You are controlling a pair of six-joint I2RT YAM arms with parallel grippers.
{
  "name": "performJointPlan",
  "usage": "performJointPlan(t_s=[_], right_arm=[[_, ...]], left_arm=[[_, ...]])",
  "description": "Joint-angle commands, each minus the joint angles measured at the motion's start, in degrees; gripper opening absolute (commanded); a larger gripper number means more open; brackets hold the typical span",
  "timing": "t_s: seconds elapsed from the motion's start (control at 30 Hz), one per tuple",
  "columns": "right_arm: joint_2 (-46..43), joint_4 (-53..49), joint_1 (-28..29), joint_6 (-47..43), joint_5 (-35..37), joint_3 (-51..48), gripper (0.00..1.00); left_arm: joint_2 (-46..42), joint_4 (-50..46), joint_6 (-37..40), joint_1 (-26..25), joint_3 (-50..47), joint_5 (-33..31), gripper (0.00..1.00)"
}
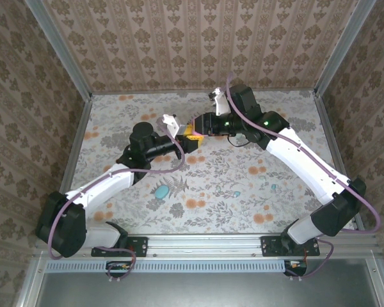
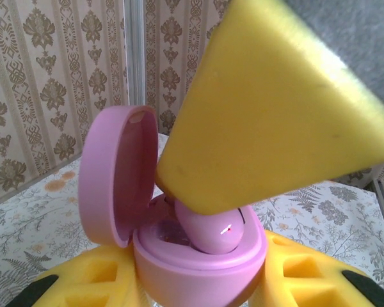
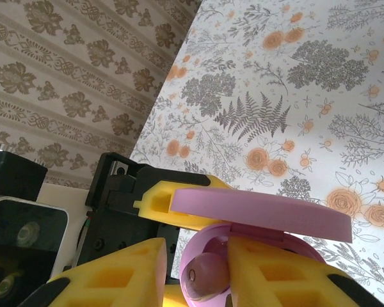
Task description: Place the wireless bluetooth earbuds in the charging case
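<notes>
An open pink charging case (image 2: 198, 268) is held above the table, with my left gripper (image 2: 198, 284) shut on its base and a yellow finger on each side. Its lid (image 2: 112, 173) stands up on the left. A pink earbud (image 2: 212, 229) sits in the case's well. One yellow finger (image 2: 275, 109) of my right gripper (image 3: 195, 249) rests on top of the bud. In the right wrist view the earbud (image 3: 205, 276) touches the right-hand finger (image 3: 281, 275), and a gap separates it from the other finger. Both grippers (image 1: 193, 133) meet at mid-table.
A teal oval case (image 1: 161, 190) lies on the floral table in front of the left arm. Two tiny blue buds (image 1: 237, 193) (image 1: 273, 187) lie to its right. Patterned walls with metal posts close in the table.
</notes>
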Motion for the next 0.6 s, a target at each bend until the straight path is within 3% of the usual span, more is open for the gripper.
performJointPlan(t_s=[0.0, 0.4, 0.57], right_arm=[[0.34, -1.40, 0.23, -0.46, 1.22, 2.22, 0.36], [-2.32, -0.74, 0.20, -0.37, 1.61, 2.90, 0.41], [-8.43, 1.64, -0.24, -1.04, 3.55, -0.39, 0.41]], left_arm=[[0.20, 2.79, -0.49, -0.44, 2.33, 0.82, 0.35], [0.12, 1.89, 0.33, -0.43, 2.35, 0.73, 0.35], [-0.28, 0.72, 1.89, -0.44, 2.42, 0.34, 0.35]])
